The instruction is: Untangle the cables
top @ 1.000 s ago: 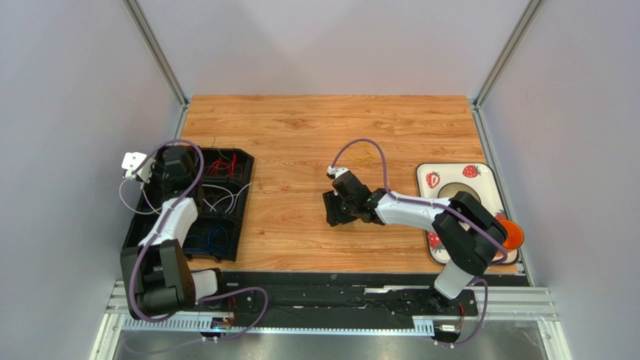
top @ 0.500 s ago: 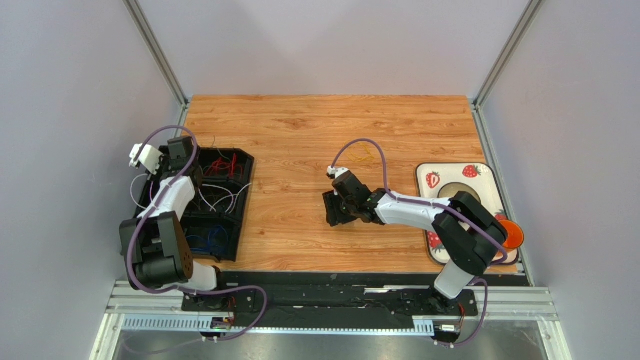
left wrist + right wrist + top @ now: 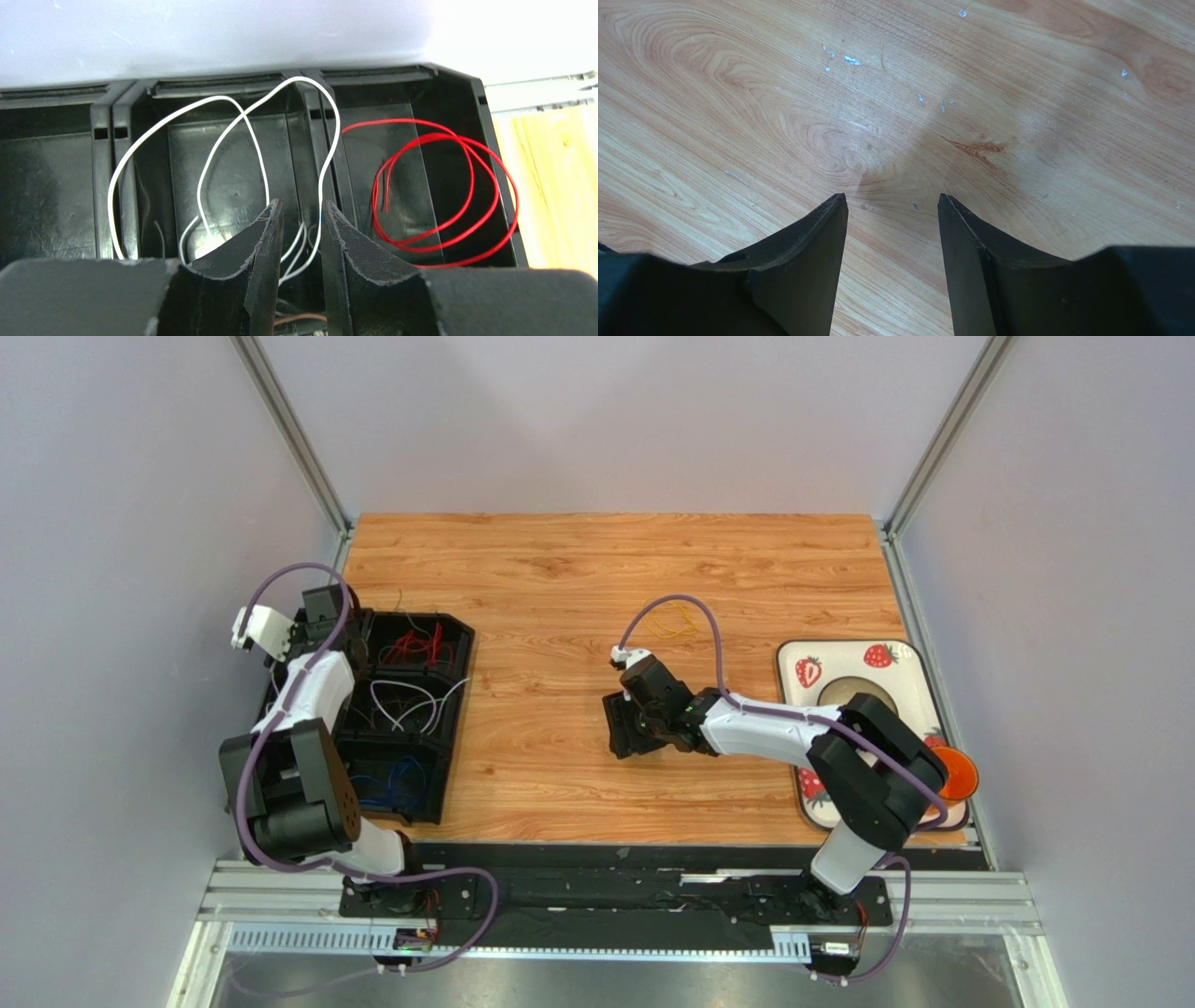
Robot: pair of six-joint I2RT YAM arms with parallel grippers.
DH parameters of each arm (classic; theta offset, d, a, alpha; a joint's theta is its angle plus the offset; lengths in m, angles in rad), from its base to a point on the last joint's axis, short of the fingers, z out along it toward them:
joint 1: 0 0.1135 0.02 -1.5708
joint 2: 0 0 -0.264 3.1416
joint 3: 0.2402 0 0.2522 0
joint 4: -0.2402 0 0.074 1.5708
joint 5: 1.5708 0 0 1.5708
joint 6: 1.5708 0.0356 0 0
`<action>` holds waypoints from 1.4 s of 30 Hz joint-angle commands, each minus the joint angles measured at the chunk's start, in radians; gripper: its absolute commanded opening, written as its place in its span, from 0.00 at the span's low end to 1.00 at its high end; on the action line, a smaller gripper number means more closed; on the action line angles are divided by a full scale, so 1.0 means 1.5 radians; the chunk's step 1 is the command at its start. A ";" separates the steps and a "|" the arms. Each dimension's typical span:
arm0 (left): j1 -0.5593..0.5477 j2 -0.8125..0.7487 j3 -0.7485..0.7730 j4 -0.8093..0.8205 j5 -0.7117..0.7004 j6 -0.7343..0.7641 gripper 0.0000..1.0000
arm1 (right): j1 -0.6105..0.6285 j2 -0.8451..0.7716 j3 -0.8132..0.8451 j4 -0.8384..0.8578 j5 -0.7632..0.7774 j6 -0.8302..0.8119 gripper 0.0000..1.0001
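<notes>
The cables lie in a black compartment tray [image 3: 457, 703]: red loops [image 3: 421, 637] at the far end, white ones [image 3: 415, 704] in the middle, blue ones [image 3: 382, 787] at the near end. A yellow cable [image 3: 679, 627] lies on the wood. My left gripper [image 3: 326, 611] hovers at the tray's far left corner. In the left wrist view its jaws [image 3: 302, 210] stand a narrow gap apart, white wire [image 3: 210, 133] looping below and showing through the gap, red wire [image 3: 449, 189] to the right. My right gripper [image 3: 622, 728] is open and empty over bare wood [image 3: 892, 199].
A strawberry-patterned plate [image 3: 898, 661] sits at the right edge of the table, with an orange object [image 3: 958, 773] beside it. Grey walls close in the left, right and far sides. A thin brown wire [image 3: 303, 318] shows under my left fingers.
My left arm has swung toward the tray's far left corner. The white loop that hung outside the tray's left edge no longer shows there. The right arm has not moved.
</notes>
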 commanded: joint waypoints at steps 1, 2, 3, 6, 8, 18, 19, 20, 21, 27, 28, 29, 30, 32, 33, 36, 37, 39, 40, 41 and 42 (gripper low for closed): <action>0.006 -0.047 0.024 -0.010 0.024 0.008 0.35 | 0.002 -0.011 0.008 0.015 0.000 -0.006 0.54; 0.006 -0.054 0.022 -0.007 0.039 0.019 0.35 | 0.002 -0.011 0.007 0.015 0.000 -0.007 0.54; 0.005 -0.070 0.022 -0.009 0.053 0.022 0.36 | 0.002 -0.011 0.008 0.016 0.000 -0.007 0.54; 0.005 -0.107 0.022 0.001 0.125 0.066 0.36 | 0.002 -0.012 0.006 0.017 -0.001 -0.007 0.54; 0.005 -0.142 0.008 0.023 0.169 0.109 0.34 | 0.002 -0.013 0.006 0.018 0.000 -0.006 0.54; 0.006 -0.267 0.004 -0.063 0.325 0.220 0.48 | 0.002 -0.013 0.002 0.026 -0.001 -0.006 0.56; 0.006 -0.270 0.026 -0.104 0.363 0.229 0.51 | 0.002 -0.015 0.002 0.026 0.000 -0.006 0.55; 0.006 -0.275 0.034 -0.119 0.388 0.237 0.52 | 0.002 -0.016 -0.002 0.028 0.000 -0.006 0.55; 0.006 -0.279 0.042 -0.134 0.413 0.242 0.53 | 0.003 -0.022 -0.005 0.032 0.000 -0.005 0.55; 0.005 -0.301 0.066 -0.211 0.595 0.287 0.85 | 0.002 -0.035 -0.017 0.042 0.000 -0.002 0.56; 0.005 -0.304 0.066 -0.220 0.623 0.293 0.92 | 0.002 -0.036 -0.020 0.043 -0.001 -0.002 0.56; 0.005 -0.310 0.064 -0.227 0.629 0.292 0.94 | 0.002 -0.038 -0.021 0.044 0.000 -0.001 0.56; 0.005 -0.314 0.063 -0.248 0.635 0.290 0.95 | 0.002 -0.041 -0.021 0.046 0.002 0.000 0.56; 0.004 -0.326 0.055 -0.264 0.668 0.306 0.95 | 0.002 -0.047 -0.025 0.048 0.005 0.000 0.56; 0.002 -0.332 0.052 -0.281 0.678 0.308 0.95 | 0.002 -0.052 -0.023 0.041 0.005 -0.001 0.56; -0.008 -0.366 0.020 -0.293 0.730 0.330 0.95 | 0.003 -0.062 0.006 0.004 0.019 -0.006 0.56; -0.017 -0.388 0.013 -0.295 0.738 0.334 0.95 | 0.002 -0.066 0.027 -0.007 0.042 -0.008 0.57; -0.028 -0.410 -0.005 -0.307 0.754 0.338 0.95 | 0.000 -0.081 0.054 -0.048 0.065 -0.013 0.58; -0.035 -0.434 -0.010 -0.310 0.760 0.340 0.95 | -0.004 -0.084 0.088 -0.063 0.086 -0.020 0.59; -0.037 -0.446 -0.016 -0.314 0.766 0.340 0.95 | -0.006 -0.086 0.107 -0.097 0.099 -0.024 0.59; -0.039 -0.459 -0.029 -0.316 0.768 0.339 0.95 | -0.010 -0.084 0.130 -0.114 0.110 -0.027 0.59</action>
